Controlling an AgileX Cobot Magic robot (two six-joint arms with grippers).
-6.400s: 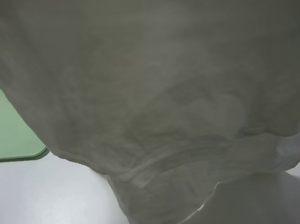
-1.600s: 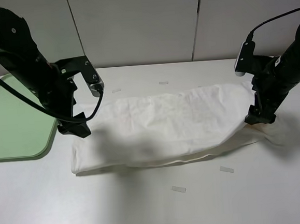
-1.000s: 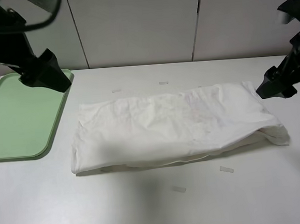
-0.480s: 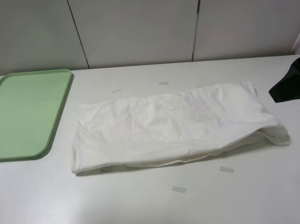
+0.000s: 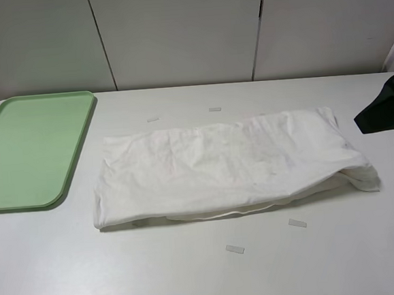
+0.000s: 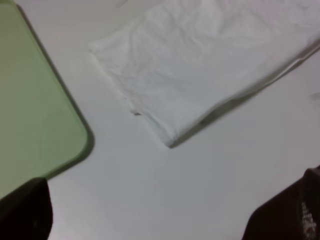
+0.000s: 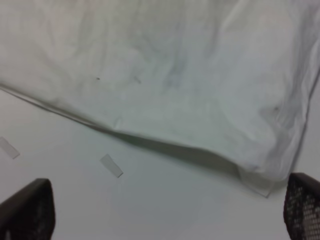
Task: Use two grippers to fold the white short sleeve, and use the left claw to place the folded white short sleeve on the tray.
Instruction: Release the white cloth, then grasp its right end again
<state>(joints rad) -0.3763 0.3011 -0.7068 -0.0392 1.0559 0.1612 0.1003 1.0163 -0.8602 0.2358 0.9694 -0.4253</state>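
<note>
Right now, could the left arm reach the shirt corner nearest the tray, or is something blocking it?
Probably yes. The left gripper hangs open above the table, the near corner of the white short sleeve lies uncovered, and the tray sits apart from it.

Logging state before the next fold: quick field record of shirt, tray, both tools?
shirt: white, folded into a long band, flat on table
tray: green, left of shirt, not touching it
left tool: open, holding nothing
right tool: open, holding nothing
paper strips: scattered around shirt
</note>
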